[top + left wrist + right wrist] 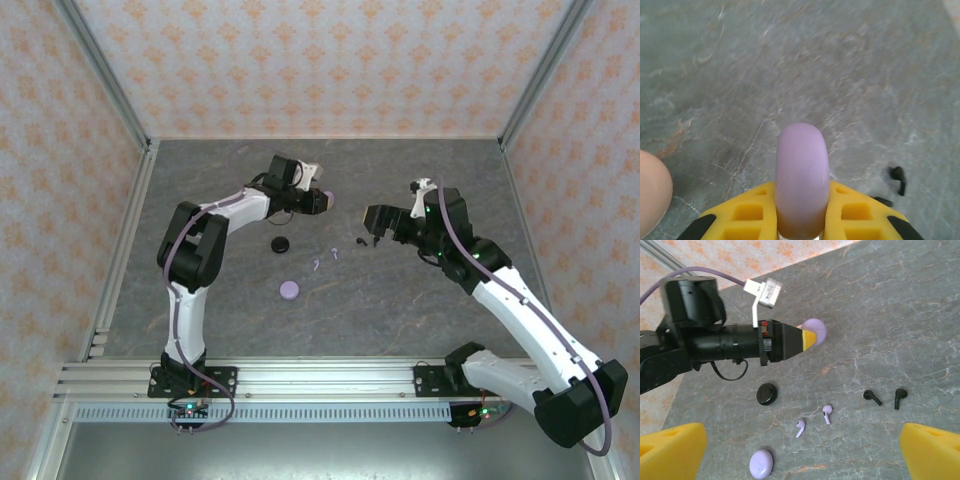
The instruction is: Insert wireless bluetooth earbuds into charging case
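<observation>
Clamped between left gripper's [802, 205] yellow fingers [747, 212]: lilac puck [802, 170], seen edge-on, jutting past the tips, fingers drawn narrow against both its flat faces. Off to the right of those fingers in left wrist view, lying on grey table [790, 60] and apart from them: black earbuds [898, 179], one plain, the other half hidden behind a fingertip. Taking black puck [281, 244] as marker, in top view: left gripper with lilac puck beyond it and to its right; loose puck [289, 289], also lilac, flat on table just nearer the arm bases than it; lilac earbuds [317, 265] a short way to its right and slightly nearer, side by side, not touching each other; black earbuds farther right again, about level with it, close under right gripper [378, 228]. Right gripper well right of black puck, fingers [932, 450] spread wide, gripping nothing. From right wrist view: all four earbuds lying loose on table ahead of those open fingers, within the span between the two tips yet touched by neither; lilac pair nearer black puck, black pair on the far side of them from it. Every earbud apart from fingers and pucks alike.
</observation>
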You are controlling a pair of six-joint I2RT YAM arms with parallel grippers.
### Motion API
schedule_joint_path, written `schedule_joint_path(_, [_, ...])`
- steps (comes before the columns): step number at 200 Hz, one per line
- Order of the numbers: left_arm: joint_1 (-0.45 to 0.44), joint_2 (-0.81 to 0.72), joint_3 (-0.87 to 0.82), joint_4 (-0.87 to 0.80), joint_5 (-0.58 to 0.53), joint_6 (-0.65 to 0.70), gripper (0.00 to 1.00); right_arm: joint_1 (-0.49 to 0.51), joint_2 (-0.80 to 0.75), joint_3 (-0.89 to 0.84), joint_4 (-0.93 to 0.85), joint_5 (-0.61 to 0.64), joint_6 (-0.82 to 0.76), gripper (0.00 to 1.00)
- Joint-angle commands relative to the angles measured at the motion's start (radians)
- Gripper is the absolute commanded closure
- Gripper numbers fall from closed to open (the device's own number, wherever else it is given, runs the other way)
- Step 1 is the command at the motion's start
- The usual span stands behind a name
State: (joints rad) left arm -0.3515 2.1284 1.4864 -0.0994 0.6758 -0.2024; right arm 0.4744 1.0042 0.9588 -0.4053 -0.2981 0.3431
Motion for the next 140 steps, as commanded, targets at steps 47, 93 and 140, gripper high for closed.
schedule_joint_path(47, [0.000,0.110,0.158,-0.134,0.001,-0.047,0.93,-0.003,-0.013,-0.037,-0.008,0.039,-0.016,0.01])
schedule_joint_path(93, [0.000,0.112,0.167,-0.158,-0.015,-0.043,0.76,-0.003,-0.007,-0.040,-0.013,0.028,-0.025,0.01])
schedule_joint_path(140, [0.000,0.075,0.170,-0.215,-0.058,-0.002,0.61,-0.003,0.010,-0.014,-0.087,0.059,-0.033,0.01])
